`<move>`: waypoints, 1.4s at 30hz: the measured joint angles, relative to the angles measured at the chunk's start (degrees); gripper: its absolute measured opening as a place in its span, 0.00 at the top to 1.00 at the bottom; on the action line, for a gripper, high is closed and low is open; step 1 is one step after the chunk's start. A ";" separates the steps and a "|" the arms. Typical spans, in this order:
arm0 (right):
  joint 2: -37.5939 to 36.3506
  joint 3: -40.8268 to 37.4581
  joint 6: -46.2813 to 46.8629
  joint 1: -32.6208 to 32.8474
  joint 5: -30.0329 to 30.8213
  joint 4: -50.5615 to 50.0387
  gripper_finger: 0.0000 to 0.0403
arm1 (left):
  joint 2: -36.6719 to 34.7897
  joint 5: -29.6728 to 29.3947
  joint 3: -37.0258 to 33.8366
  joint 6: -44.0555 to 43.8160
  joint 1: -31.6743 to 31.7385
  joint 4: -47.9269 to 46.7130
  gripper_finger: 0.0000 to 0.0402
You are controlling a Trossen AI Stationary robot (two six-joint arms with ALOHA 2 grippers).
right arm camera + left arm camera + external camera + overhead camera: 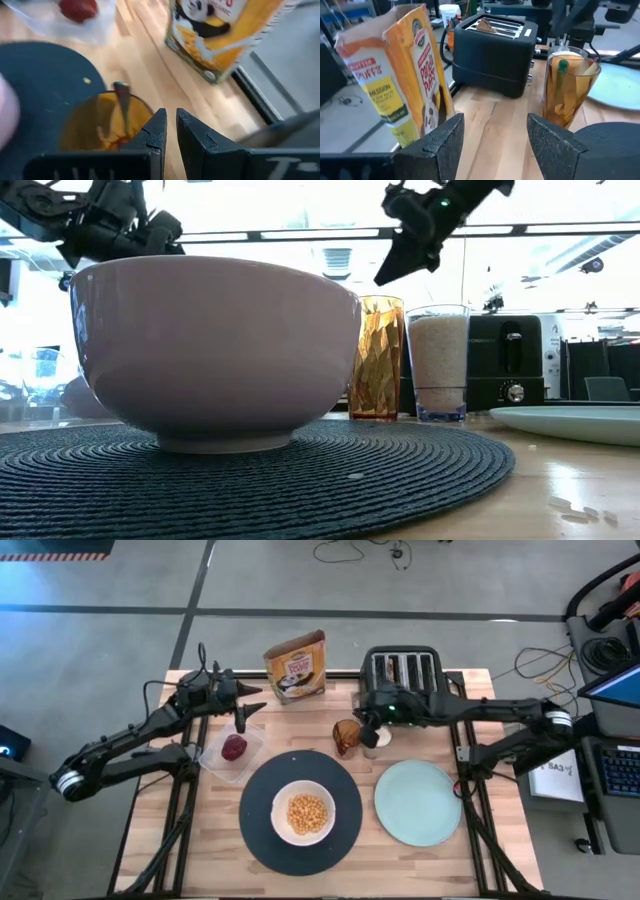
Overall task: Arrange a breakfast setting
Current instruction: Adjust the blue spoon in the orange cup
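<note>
Centrally placed: large black round plate [300,812], woven in texture, carrying a white bowl [303,812] filled with yellow cereal pieces [305,809]. Just right of that plate, a smaller pale green plate [417,802], bare. Behind the black plate to the left, a dark red fruit [234,746] lying in a clear plastic tray [232,753]. Farther behind, a yellow-brown cereal box [296,665] standing upright with its top flaps open. Behind and right of the black plate, an amber faceted glass [346,736] holding a utensil, with a clear glass of white grains [438,362] beside it, and beyond those a black four-slot toaster [403,671] with a brown toast slice [486,25] in one slot. Left gripper [244,721] raised above the table between fruit tray and cereal box, fingers spread apart, gripping nothing. Right gripper [366,734] hanging over the amber glass, fingers nearly together with a thin gap, clamped on nothing.
</note>
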 joint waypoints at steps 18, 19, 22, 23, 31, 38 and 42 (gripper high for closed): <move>13.02 26.64 -3.66 0.81 -7.87 -31.41 0.92 | -0.02 -0.02 0.41 -1.10 -0.31 0.47 0.51; 12.87 26.62 -3.64 1.17 -9.09 -32.06 0.92 | -0.02 -0.03 0.41 -1.82 -0.67 0.47 0.51; 11.91 26.56 -3.22 3.01 -9.94 -34.09 0.92 | -0.02 -0.01 0.38 -2.84 -2.67 0.47 0.52; 11.50 26.53 -3.17 3.86 -9.94 -34.52 0.92 | -0.02 -0.01 0.38 -2.98 -3.50 0.61 0.53; 8.97 26.10 -2.56 13.25 -4.70 -34.11 0.92 | -0.04 0.01 0.34 -4.62 -11.05 6.35 0.57; 8.31 22.00 -6.11 18.69 0.55 -22.47 0.92 | -0.04 -0.01 0.34 -4.16 -12.02 11.88 0.58; 8.05 18.33 -11.01 18.73 0.57 -13.66 0.92 | 0.03 -0.02 1.69 -1.98 -12.00 12.04 0.58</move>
